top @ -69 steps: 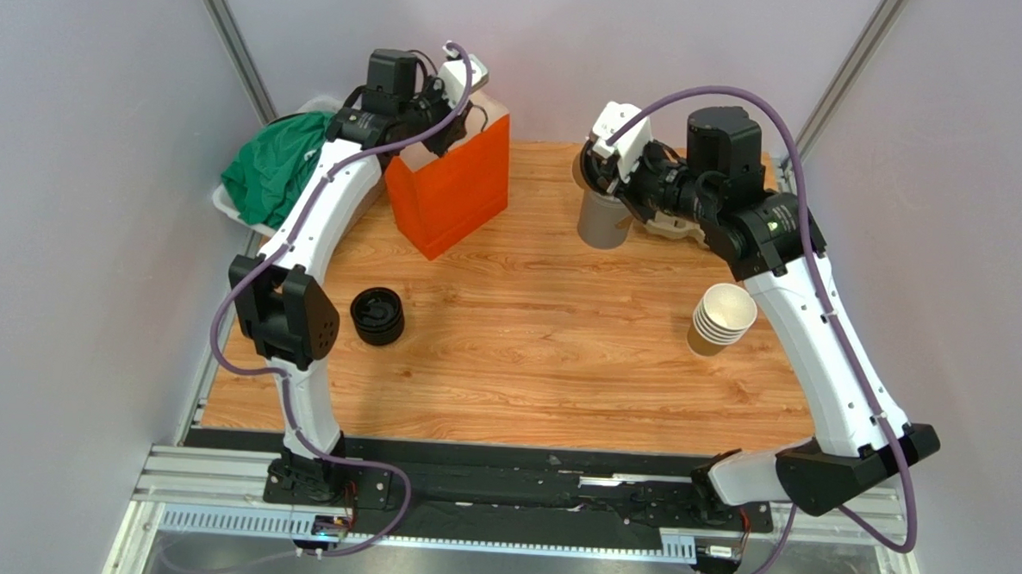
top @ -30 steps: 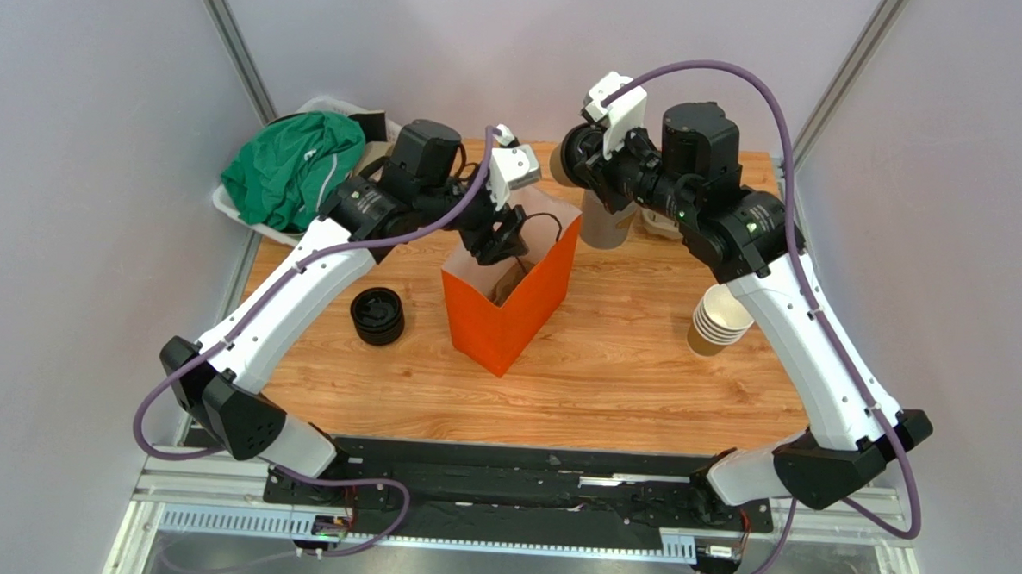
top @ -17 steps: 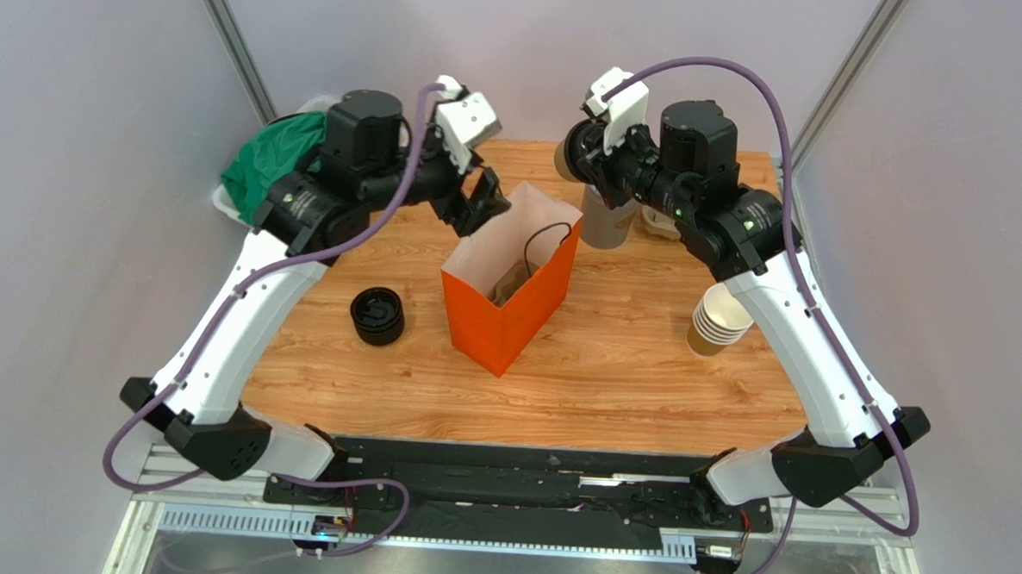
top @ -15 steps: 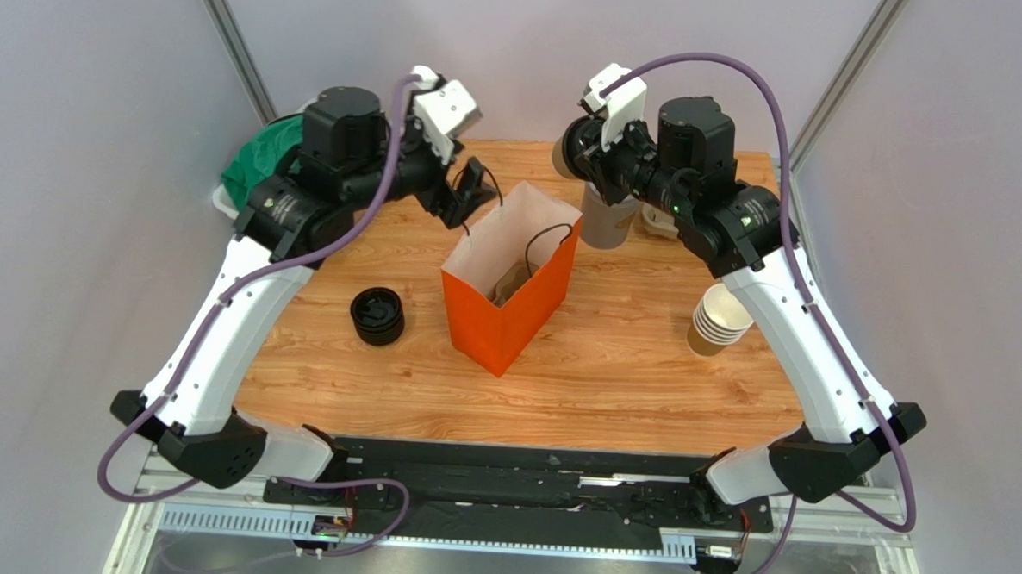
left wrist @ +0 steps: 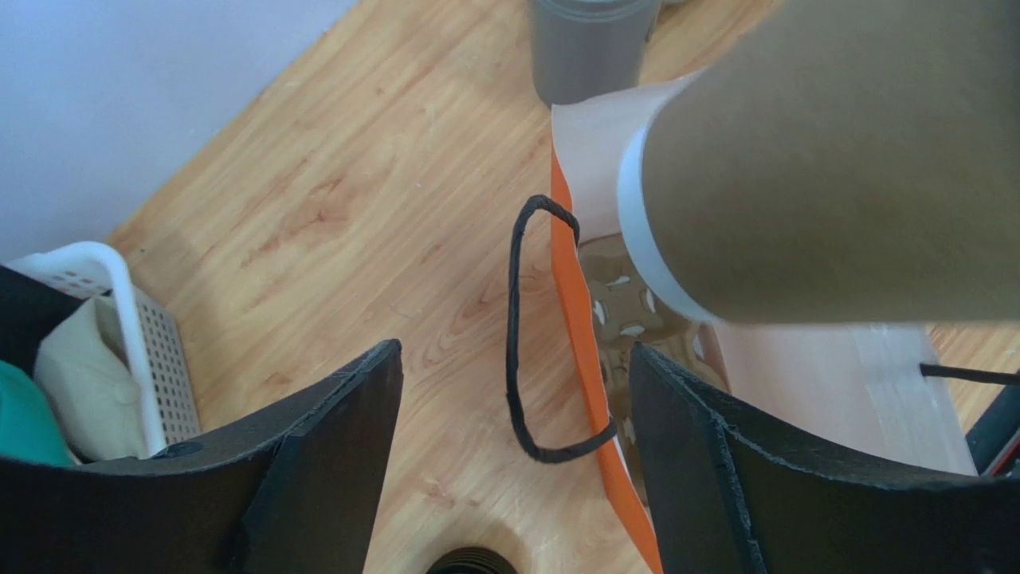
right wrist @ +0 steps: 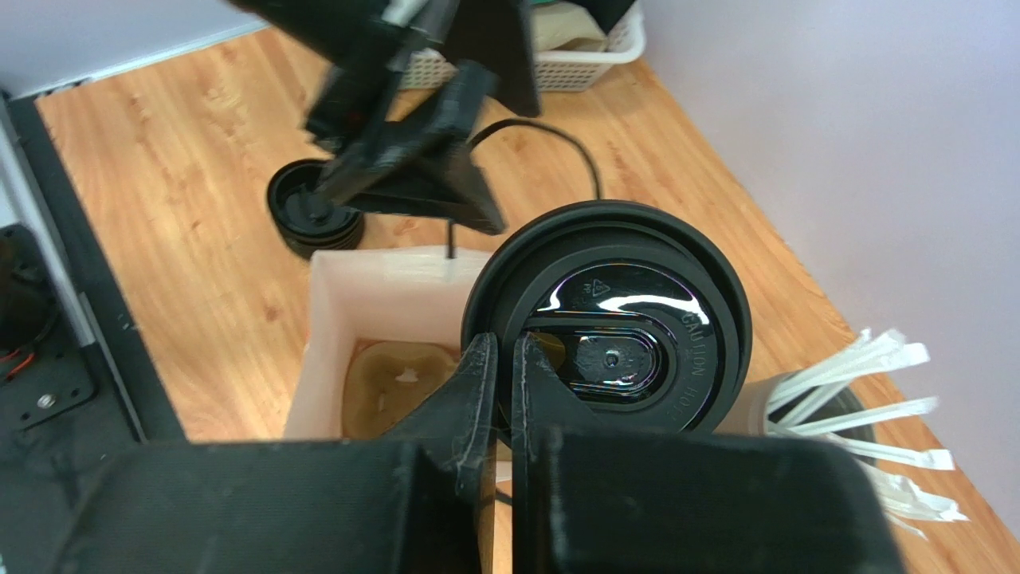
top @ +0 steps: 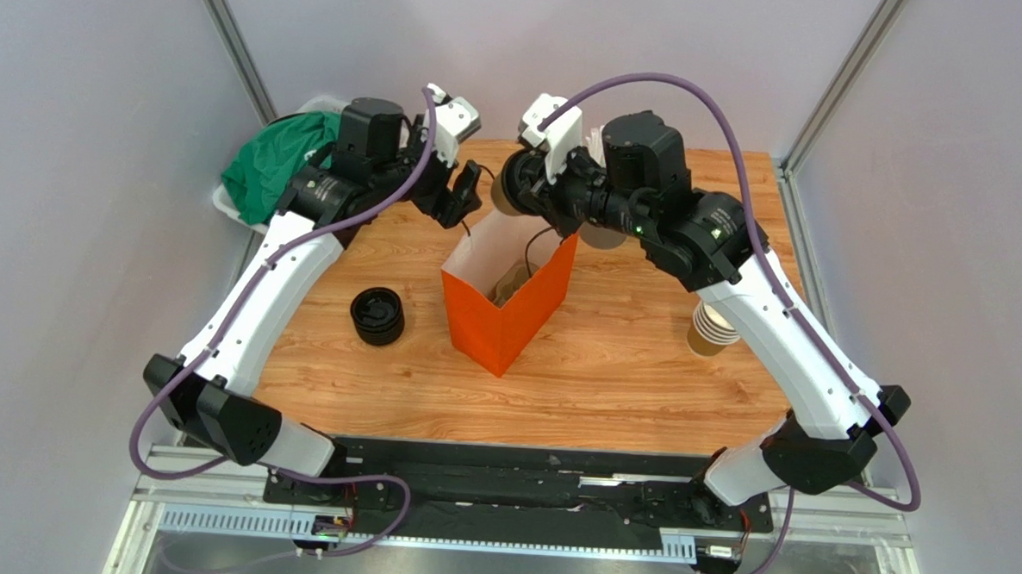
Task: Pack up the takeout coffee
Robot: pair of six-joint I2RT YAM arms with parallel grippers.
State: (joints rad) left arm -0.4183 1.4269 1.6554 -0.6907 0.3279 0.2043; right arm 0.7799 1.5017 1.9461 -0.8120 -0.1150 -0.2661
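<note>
I look down on a wooden table (top: 629, 370) with warm orange-brown grain, enclosed by plain pale grey walls (top: 66, 216). Slanted metal posts (top: 232, 42) mark the back corners. A silver aluminium rail (top: 518, 536) runs along the near edge. The light is soft and even.

Left arm stretched far forward, left gripper (left wrist: 515, 359) tilted down with jaws spread wide, right arm arched high and swung across, right gripper (right wrist: 503, 347) just to that claw's right, fingers pinched together at the lidded cup (right wrist: 611, 359) rim
</note>
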